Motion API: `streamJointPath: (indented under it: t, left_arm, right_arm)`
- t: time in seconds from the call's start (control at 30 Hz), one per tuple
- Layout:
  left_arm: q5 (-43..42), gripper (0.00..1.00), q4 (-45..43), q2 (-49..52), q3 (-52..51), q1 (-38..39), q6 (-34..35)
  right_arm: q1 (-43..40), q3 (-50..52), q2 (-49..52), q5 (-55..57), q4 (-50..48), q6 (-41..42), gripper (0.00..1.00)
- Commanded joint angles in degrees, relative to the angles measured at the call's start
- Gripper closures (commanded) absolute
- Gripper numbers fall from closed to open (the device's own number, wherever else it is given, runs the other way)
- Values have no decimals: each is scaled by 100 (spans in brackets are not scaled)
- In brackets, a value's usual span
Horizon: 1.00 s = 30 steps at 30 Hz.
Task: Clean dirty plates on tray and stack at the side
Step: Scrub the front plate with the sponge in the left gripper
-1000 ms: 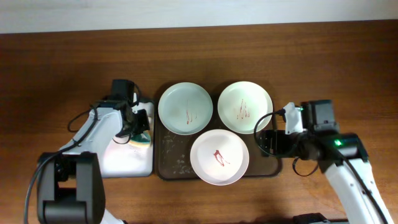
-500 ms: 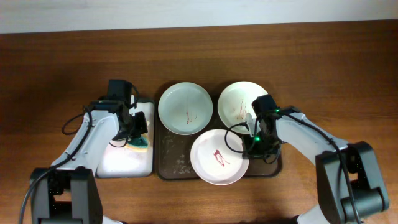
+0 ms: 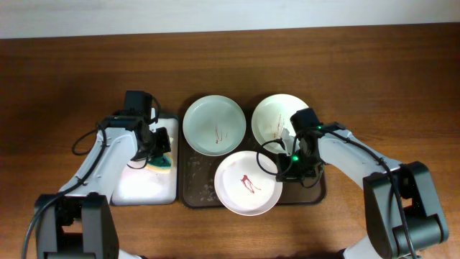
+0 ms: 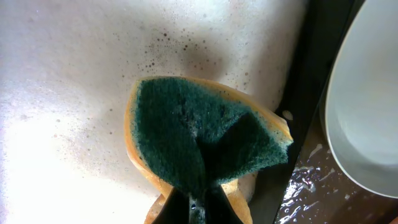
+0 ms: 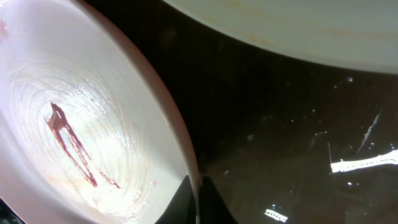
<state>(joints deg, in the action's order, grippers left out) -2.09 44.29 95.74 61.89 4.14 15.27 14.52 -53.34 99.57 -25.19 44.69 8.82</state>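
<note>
Three plates lie on the dark brown tray [image 3: 192, 185], each with red-brown streaks. The pale green plate [image 3: 214, 125] is at the back left and the cream plate [image 3: 272, 115] at the back right. The white-pinkish plate [image 3: 248, 183] lies in front, reaching over the tray's front rim. My right gripper [image 3: 282, 171] is shut on this plate's right rim. In the right wrist view its fingers [image 5: 199, 202] pinch the rim of the streaked plate [image 5: 81, 124]. My left gripper [image 3: 159, 154] is shut on a green-and-yellow sponge [image 4: 199, 137] over the foamy small tray [image 4: 62, 93].
The smaller black-rimmed tray [image 3: 144, 185], holding white foam, sits against the brown tray's left side. The wet tray floor [image 5: 292, 137] shows between the plates. In the left wrist view, the pale green plate's edge [image 4: 367, 106] shows at the right. Bare wooden table surrounds both trays.
My right arm came in from the right, and its jaws went from open to shut on the white-pinkish plate's rim. That plate slid slightly left and forward. The left arm hardly moved.
</note>
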Motion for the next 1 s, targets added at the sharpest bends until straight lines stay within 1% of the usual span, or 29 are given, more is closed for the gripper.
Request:
streamJointPath:
  t: [0.0,0.07,0.1,0.13,0.23,0.27,0.33,0.37,0.4,0.47,0.5,0.57,0.63,0.7,0.77,0.9,0.93,0.97]
  left_arm:
    - [-9,100,-186,-269,15,-20,15]
    - [-63,100,-295,-732,15,-17,11]
    - [-223,100,-306,-1001,15,-17,9]
    - [-605,100,-313,-1353,13,46,-11]
    - [-1097,100,-262,-1572,13,326,-9]
    - [-1316,100,-243,-1561,7,603,-7]
    - [-1357,100,-271,-1482,2,1163,61]
    - [-1355,100,-356,-1399,2,1506,267]
    - [-1314,100,-448,-1285,2,1808,638]
    - [-1314,100,-881,-815,2,2524,1550]
    - [-1316,100,-988,-645,2,2704,1797]
    - [-1314,100,-1145,-249,2,3036,2599]
    - [-1311,100,-1379,111,2,3285,3128]
    - [-1003,100,-1456,455,2,3521,3659]
    - [-610,100,-1458,616,2,3644,3934]
    - [179,100,-1475,898,2,3792,3958]
    - [612,100,-1390,938,2,3799,3960]
    - [798,100,-1377,938,2,3799,3958]
  right_arm:
    - [57,-92,-118,-37,-46,31,96]
    - [59,-114,-127,-138,-160,79,96]
    - [57,-111,-136,-133,-282,138,96]
    - [57,-111,-136,-118,-474,275,96]
    - [57,-111,-136,-116,-601,374,96]
    - [57,-111,-136,-116,-592,372,96]
    - [57,-111,-133,-116,-575,369,96]
    - [57,-111,-136,-118,-562,372,96]
    - [57,-111,-136,-118,-553,372,96]
    - [57,-111,-136,-118,-551,372,96]
    - [57,-111,-136,-118,-542,372,96]
    - [57,-111,-136,-116,-507,372,96]
    - [57,-111,-136,-116,-507,369,96]
    - [57,-111,-133,-116,-509,369,96]
    - [57,-111,-136,-118,-509,369,96]
    - [57,-111,-136,-116,-509,369,96]
    - [57,-111,-133,-116,-507,369,96]
    - [57,-111,-136,-118,-507,369,96]
